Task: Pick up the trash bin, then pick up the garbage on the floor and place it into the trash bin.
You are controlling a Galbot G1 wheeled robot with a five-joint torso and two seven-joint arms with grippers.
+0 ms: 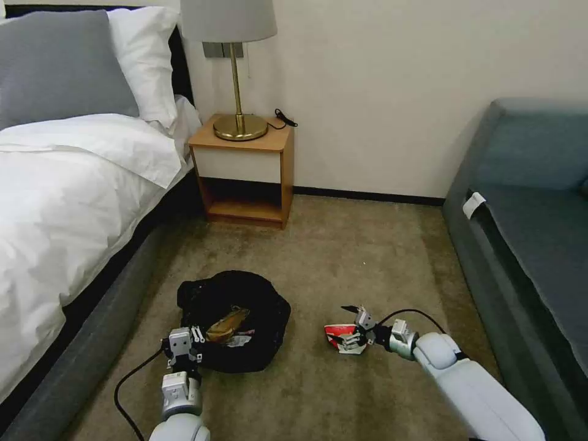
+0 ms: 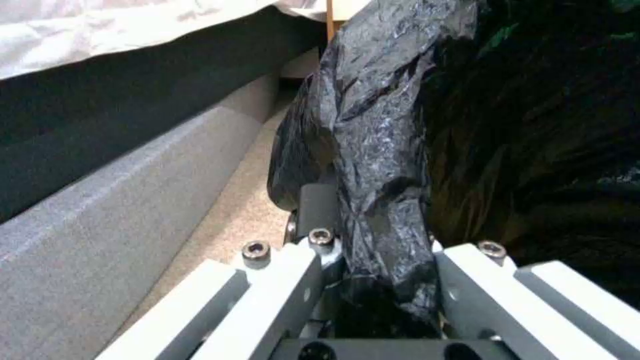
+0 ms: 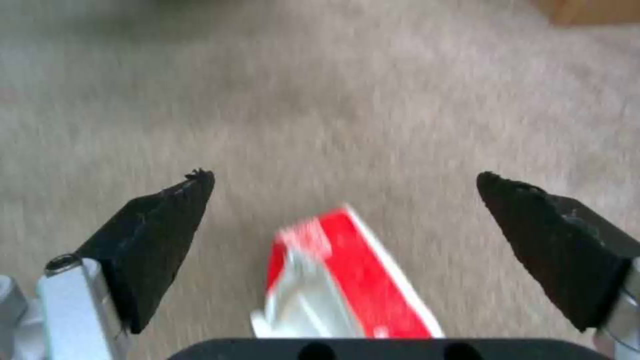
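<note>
- The trash bin [image 1: 236, 318] is seen in the head view on the tan carpet [image 1: 343, 257], beside the bed [image 1: 67, 202] and in front of the wooden nightstand [image 1: 245, 171]; the crinkled black plastic bag [image 2: 373, 150] lining it hides almost all of the bin itself.
- Inside the bag's opening, a tan crumpled scrap [image 1: 226, 323] is visible, with a smaller pale and reddish piece just beside it that cannot be identified.
- The left gripper [image 1: 187, 346] is placed at the near edge of the bin, on the side nearest the robot.
- In the left wrist view, the left gripper [image 2: 373, 280] is shown closed around a bunched fold of the black bag at the rim, the plastic being pinched between its two light-coloured fingers [image 2: 287, 285].
- The grey bed base and a strip of carpet are seen alongside the bag in that view.
- The red-and-white crumpled packet [image 1: 343, 337] lies on the carpet, well apart from the bin on the robot's right.
- The right gripper [image 1: 355, 327] is lowered over the packet, its arm reaching in from the lower right of the head view.
- In the right wrist view, the right gripper [image 3: 343, 215] is spread wide, and nothing is gripped; the packet [image 3: 347, 285] lies between its black fingertips [image 3: 160, 240], untouched by either.
- A grey sofa [image 1: 533, 220] stands along the right side of the room, and a brass lamp [image 1: 236, 73] rests on the nightstand.
</note>
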